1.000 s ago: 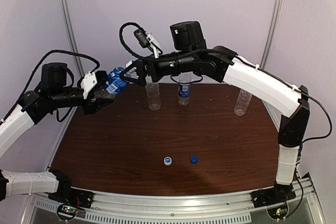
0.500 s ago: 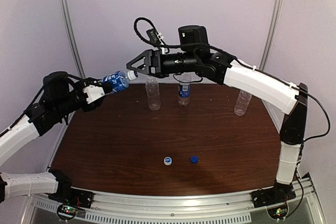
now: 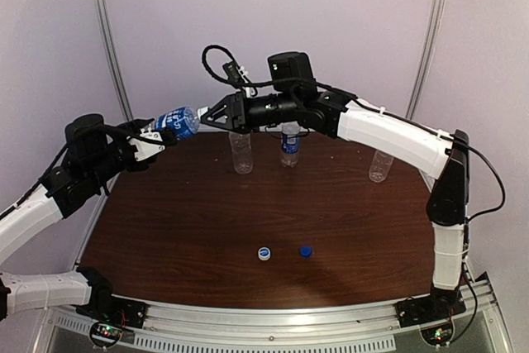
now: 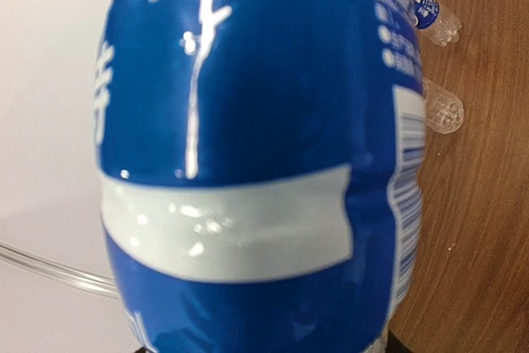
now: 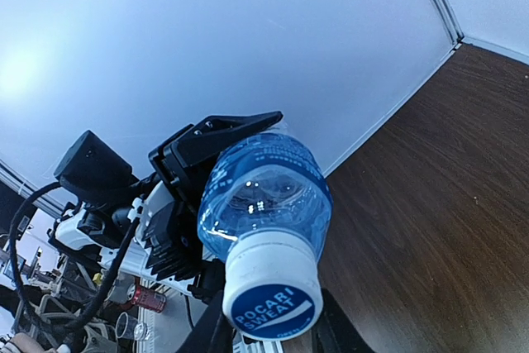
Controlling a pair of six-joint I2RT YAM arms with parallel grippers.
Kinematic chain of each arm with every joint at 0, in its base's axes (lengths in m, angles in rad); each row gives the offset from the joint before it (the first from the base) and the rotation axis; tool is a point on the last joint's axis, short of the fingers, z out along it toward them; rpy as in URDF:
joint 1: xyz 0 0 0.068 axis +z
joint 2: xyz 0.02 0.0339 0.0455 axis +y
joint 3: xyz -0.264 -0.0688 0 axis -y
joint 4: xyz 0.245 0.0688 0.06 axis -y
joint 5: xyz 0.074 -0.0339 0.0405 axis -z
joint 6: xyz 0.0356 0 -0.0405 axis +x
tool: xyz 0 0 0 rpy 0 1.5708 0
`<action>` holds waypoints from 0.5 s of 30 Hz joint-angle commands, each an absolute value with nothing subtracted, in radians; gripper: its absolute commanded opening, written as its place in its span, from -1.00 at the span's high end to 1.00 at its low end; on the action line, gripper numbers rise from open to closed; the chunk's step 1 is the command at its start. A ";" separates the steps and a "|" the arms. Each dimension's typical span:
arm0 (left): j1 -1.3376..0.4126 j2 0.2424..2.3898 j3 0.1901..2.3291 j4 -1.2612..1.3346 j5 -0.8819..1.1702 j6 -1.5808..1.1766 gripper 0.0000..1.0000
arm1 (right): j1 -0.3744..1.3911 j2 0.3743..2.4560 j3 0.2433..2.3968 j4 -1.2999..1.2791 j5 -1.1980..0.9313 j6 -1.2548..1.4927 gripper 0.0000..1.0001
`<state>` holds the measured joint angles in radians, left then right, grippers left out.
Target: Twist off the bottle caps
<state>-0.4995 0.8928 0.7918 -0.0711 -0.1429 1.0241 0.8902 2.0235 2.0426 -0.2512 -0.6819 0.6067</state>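
A clear plastic bottle [image 5: 264,196] wears a glossy blue film label [image 4: 248,121]. Its smooth white plastic screw cap [image 5: 273,287] has a blue printed top. The dark brown table [image 3: 207,221] shows matt wood grain.

Dark brown wood-grain tabletop [image 3: 182,237], pale lilac-white walls [image 3: 347,22] behind and to both sides, two slim metal uprights [image 3: 111,39] against the walls, ribbed aluminium rail [image 3: 273,321] along the near edge, soft even light

Robot lab test cell: dark brown wood-grain tabletop [image 3: 207,229] boxed in by plain pale panel walls [image 3: 347,22] on silver metal posts [image 3: 109,39]. White-and-black robot arms [image 3: 397,138] bolted to a silver aluminium rail [image 3: 273,320], loose black cables [image 3: 207,57].
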 commanded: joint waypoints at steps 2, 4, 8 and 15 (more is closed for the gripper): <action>-0.509 0.880 0.778 -0.008 -0.144 1.037 0.25 | 0.881 2.031 2.066 -0.226 -0.722 0.608 0.11; -0.510 0.878 0.772 -0.008 -0.144 1.040 0.25 | 0.879 2.028 2.065 -0.221 -0.721 0.610 0.07; -0.511 0.876 0.770 -0.008 -0.144 1.041 0.25 | 0.877 2.026 2.068 -0.216 -0.722 0.617 0.30; -0.512 0.874 0.764 -0.008 -0.142 1.048 0.27 | 0.874 2.020 2.063 -0.235 -0.708 0.604 0.44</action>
<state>-0.5064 0.8864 0.7769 -0.0532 -0.1425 1.0382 0.8829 2.0247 2.0430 -0.2375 -0.7082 0.6106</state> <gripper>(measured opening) 0.528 0.315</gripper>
